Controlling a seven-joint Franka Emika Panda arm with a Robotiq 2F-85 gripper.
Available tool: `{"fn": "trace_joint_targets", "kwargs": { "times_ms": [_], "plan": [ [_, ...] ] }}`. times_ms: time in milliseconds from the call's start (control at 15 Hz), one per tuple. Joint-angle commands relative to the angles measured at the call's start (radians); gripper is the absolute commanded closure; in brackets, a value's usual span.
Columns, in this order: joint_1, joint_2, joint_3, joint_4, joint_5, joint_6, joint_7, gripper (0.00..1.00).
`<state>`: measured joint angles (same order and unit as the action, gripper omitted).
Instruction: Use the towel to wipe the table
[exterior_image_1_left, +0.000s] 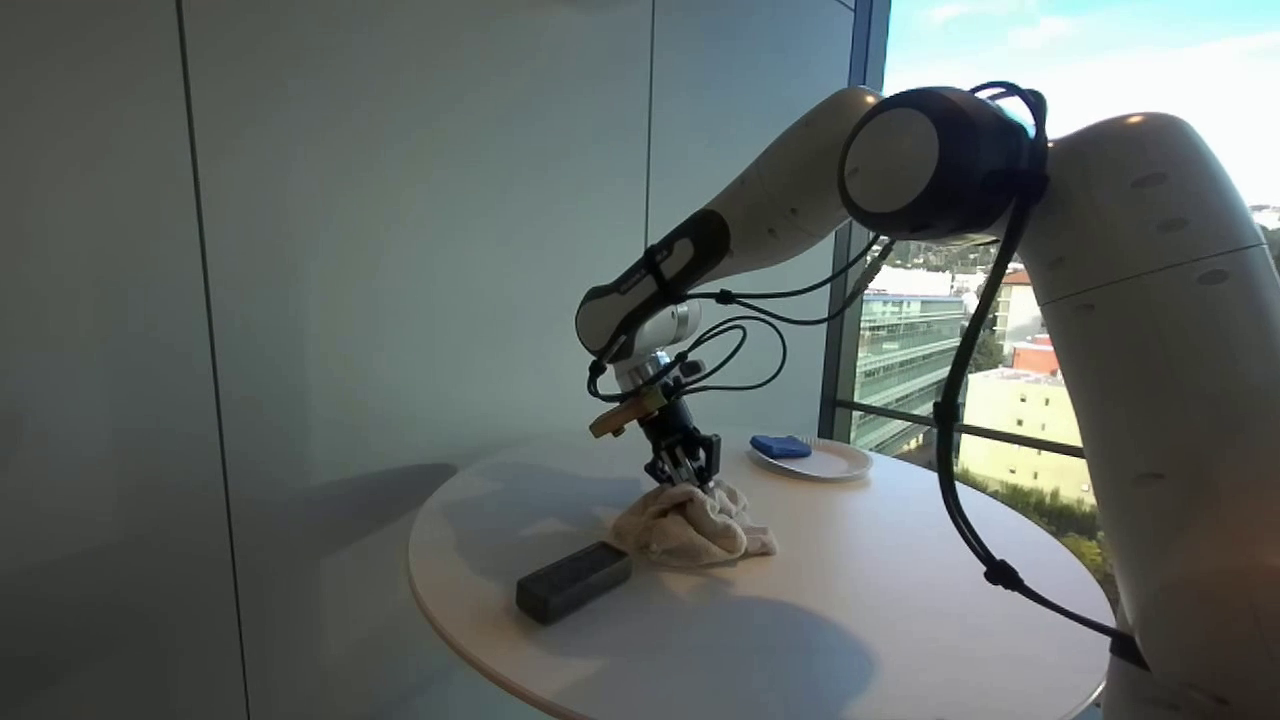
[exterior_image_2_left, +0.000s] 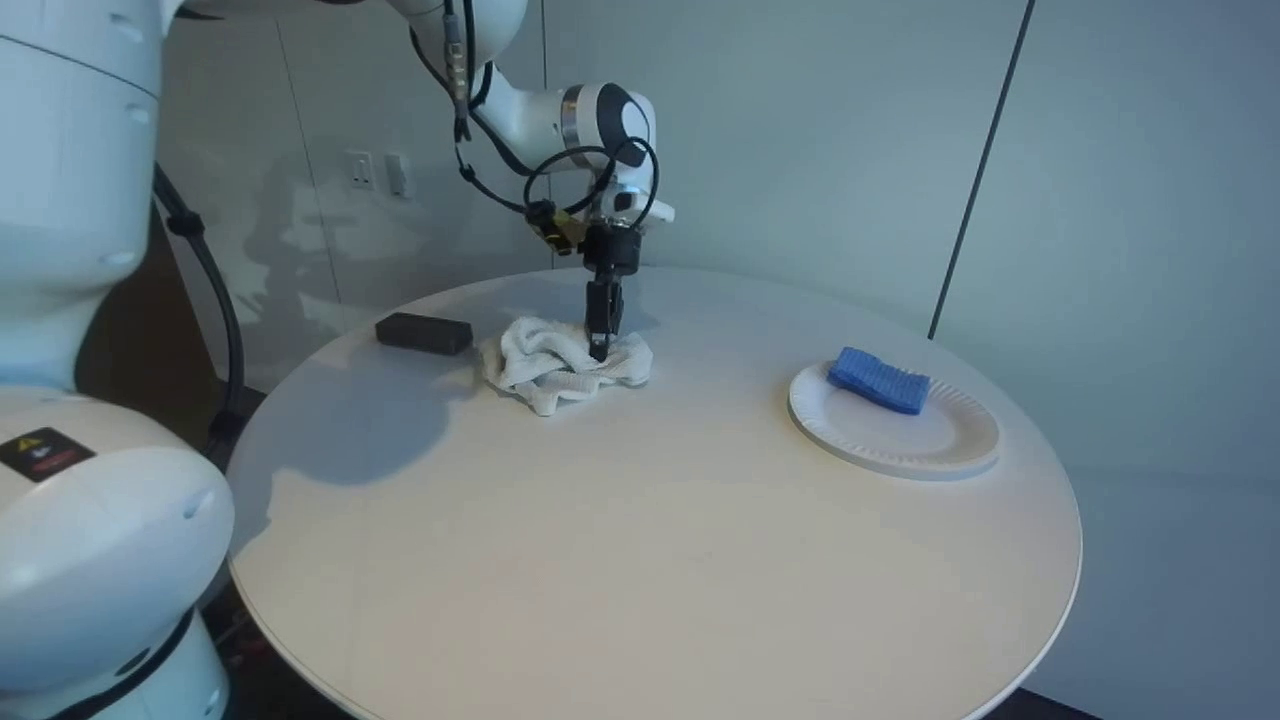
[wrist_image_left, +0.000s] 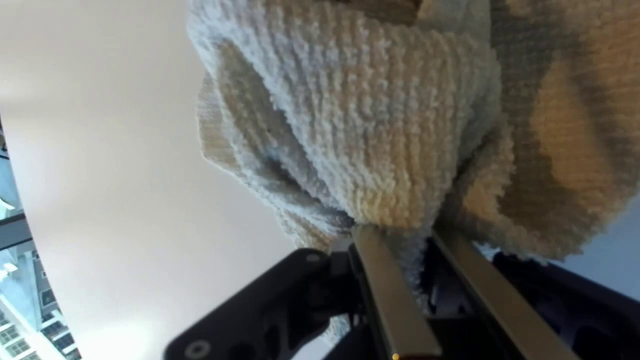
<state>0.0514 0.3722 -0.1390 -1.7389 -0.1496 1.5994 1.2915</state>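
A crumpled cream towel (exterior_image_1_left: 690, 532) lies bunched on the round white table (exterior_image_1_left: 960, 610). It also shows in an exterior view (exterior_image_2_left: 545, 365) left of the gripper and around its tips. In the wrist view the ribbed towel (wrist_image_left: 380, 125) fills the upper middle and right, with a fold pinched between the two fingers. My gripper (wrist_image_left: 395, 235) is shut on that fold, pointing down at the table. The fingertips (exterior_image_1_left: 690, 485) sink into the towel from above in both exterior views (exterior_image_2_left: 600, 350). The very tips are partly hidden by cloth.
A dark grey block (exterior_image_1_left: 573, 582) lies close beside the towel, and also shows in an exterior view (exterior_image_2_left: 424, 333). A white paper plate (exterior_image_2_left: 880, 435) with a blue folded sponge or cloth (exterior_image_2_left: 880, 380) sits on the table. A wall and window stand beyond the table edge.
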Motion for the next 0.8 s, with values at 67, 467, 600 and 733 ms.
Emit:
{"fn": "trace_joint_targets", "kwargs": {
  "times_ms": [67,467,600,733],
  "plan": [
    [-0.006,-0.084,-0.003,-0.205,0.012,-0.008,0.207,0.91],
    [-0.044,-0.027,0.012,-0.007,-0.001,-0.015,0.17,0.91],
    [-0.038,0.016,0.012,0.126,-0.065,-0.017,0.123,0.91],
    [-0.037,0.056,0.008,0.244,-0.124,0.003,0.075,0.91]
  ]
}}
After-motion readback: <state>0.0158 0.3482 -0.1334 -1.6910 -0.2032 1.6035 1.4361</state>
